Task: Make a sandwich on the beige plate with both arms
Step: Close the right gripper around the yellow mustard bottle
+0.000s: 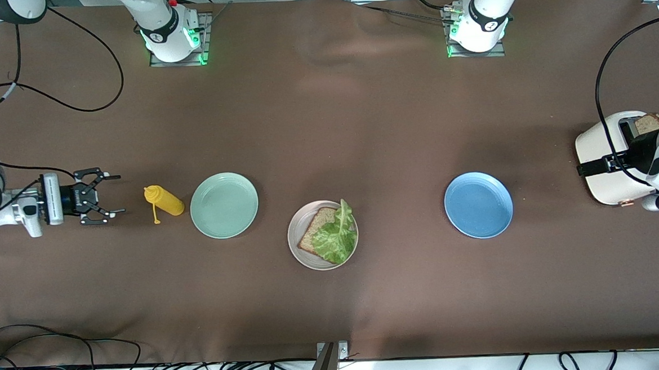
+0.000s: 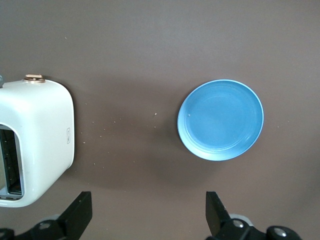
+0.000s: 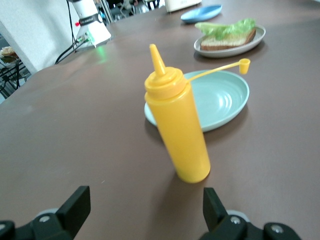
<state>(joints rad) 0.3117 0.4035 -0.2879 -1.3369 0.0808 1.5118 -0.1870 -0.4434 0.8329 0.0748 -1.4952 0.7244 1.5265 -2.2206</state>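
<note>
Showing the sandwich half built: the beige plate (image 1: 305, 258) sits at the middle of the table, nearer the front camera than the two other plates, and carries one bread slice (image 1: 316, 231) with a ruffled lettuce leaf (image 1: 336, 236) laid across it, so the top slice is what remains to be added. That second slice of bread (image 1: 649, 122) stands upright in the slot of the white toaster (image 1: 601, 154) at my left arm's end of the table, which I judge is why my left gripper (image 2: 148, 215) hangs over the table just beside the toaster, fingers spread wide and holding nothing; from there it looks well placed to reach for the toast. The blue plate (image 1: 478, 205) lies bare between the toaster and the beige plate, and shows plainly in my left wrist view. My right gripper (image 1: 94, 197) sits low toward the right arm's end of the table, turned sideways with its fingers apart and nothing between them, aimed at the yellow squeeze bottle (image 1: 165, 200), which stands upright with its tethered cap (image 1: 156, 220) hanging loose, just beside the mint green plate (image 1: 224, 205). I judge that this arm is placed to take the bottle should sauce be wanted; a tall, narrow bottle like this could tip if nudged off-centre
</note>
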